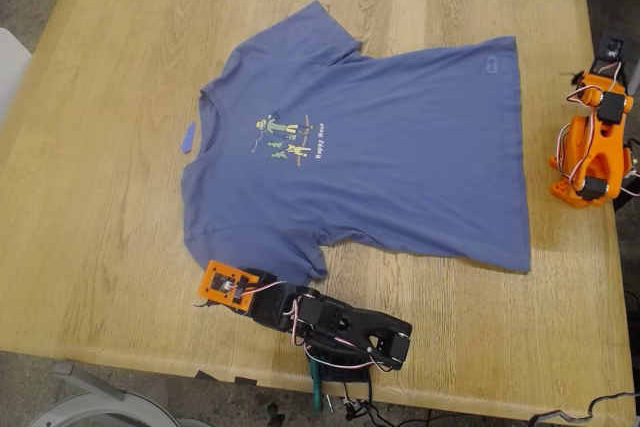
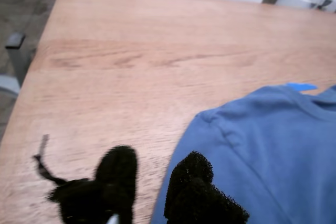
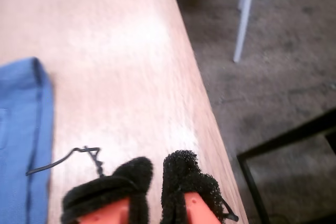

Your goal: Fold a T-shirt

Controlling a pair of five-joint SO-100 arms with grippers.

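Slate-blue short-sleeved cotton T-shirt [image 1: 400, 137] is lying flat and spread out on the big light wooden table [image 1: 120, 147], chest side up. Its neck is pointing to the exterior view's left and its bottom hem is pointing to that view's right. A small print of green and yellow cartoon figures [image 1: 283, 137] with pale letters is showing on the chest. A tiny bright blue scrap [image 1: 188, 137] is lying on the wood just beside the neck.

My first gripper [image 2: 149, 182], with fuzzy black pads, is sitting low at the sleeve nearest the table's front edge in the exterior view. One pad is resting over the sleeve's edge and the other is over bare wood. The pads are standing a little apart with nothing pinched between them. The first arm [image 1: 330, 322] is black with an orange part near the sleeve.

My second gripper [image 3: 155, 182] is hanging over bare wood near the table's edge, well apart from the shirt's hem [image 3: 37, 129]. Its black pads are almost touching and gripping nothing. The orange second arm [image 1: 592, 147] is folded up at the exterior view's right.

No boxes or baskets are showing.
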